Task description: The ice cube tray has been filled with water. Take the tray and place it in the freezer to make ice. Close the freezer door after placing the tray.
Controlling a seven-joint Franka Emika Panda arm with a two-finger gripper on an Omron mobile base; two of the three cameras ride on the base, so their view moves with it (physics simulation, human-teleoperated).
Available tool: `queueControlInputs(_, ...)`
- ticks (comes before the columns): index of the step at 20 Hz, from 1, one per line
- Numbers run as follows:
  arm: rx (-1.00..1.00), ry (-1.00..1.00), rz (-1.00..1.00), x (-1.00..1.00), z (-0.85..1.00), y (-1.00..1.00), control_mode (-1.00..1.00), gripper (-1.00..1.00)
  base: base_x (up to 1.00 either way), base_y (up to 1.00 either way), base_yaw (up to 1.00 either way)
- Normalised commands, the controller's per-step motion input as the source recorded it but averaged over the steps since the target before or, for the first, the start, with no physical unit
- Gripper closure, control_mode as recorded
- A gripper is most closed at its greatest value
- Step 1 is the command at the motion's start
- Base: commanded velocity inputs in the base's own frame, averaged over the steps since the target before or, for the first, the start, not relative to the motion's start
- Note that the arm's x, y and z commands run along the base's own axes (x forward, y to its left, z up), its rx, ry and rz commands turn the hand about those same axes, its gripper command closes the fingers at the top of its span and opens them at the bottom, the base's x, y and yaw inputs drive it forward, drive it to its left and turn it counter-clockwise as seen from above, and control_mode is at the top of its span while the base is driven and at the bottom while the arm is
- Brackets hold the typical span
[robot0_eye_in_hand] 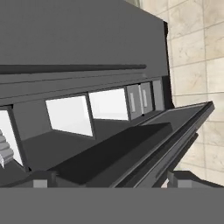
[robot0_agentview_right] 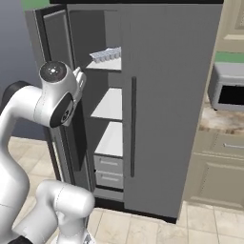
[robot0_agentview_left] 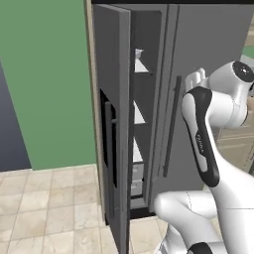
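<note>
The freezer (robot0_agentview_right: 110, 107) stands open, with white shelves and grey drawers (robot0_agentview_right: 109, 170) inside. The ice cube tray (robot0_agentview_right: 106, 55) lies on the top shelf; in the hand view its corner (robot0_eye_in_hand: 4, 151) shows at the left edge. The freezer door (robot0_agentview_left: 112, 124) is swung far out, its black dispenser panel on the outer face. In the hand view the door (robot0_eye_in_hand: 175, 127) runs across the lower right, close in front of my gripper (robot0_eye_in_hand: 111, 180). The gripper is open, its fingertips (robot0_eye_in_hand: 41, 179) wide apart with nothing between them. It is outside the freezer, apart from the tray.
The wider fridge door (robot0_agentview_right: 171, 95) is closed, with a long dark bar handle (robot0_agentview_right: 133, 128). A microwave (robot0_agentview_right: 228, 90) sits on a counter to the right, above beige cabinets (robot0_agentview_right: 219, 167). A green wall (robot0_agentview_left: 49, 74) and tiled floor (robot0_agentview_left: 49, 208) lie left of the open door.
</note>
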Motion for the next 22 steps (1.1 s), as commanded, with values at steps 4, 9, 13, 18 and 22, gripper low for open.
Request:
queueControlInputs(4,0.00,0.00,0.00,0.00,0.00,0.00,1.00,-1.00,-0.43,0.12,-0.15)
queueControlInputs(9,0.00,0.00,0.00,0.01,0.00,0.03,-1.00,-1.00,-0.08,0.10,-0.03)
queueControlInputs(13,0.00,0.01,0.00,0.09,0.00,0.00,-1.00,-1.00,0.00,0.00,0.00)
queueControlInputs(18,0.00,0.03,0.00,0.10,0.00,0.16,-1.00,-1.00,0.00,0.00,0.00)
queueControlInputs(22,-0.02,0.00,0.00,0.25,0.00,0.17,-1.00,-1.00,0.00,0.00,0.00)
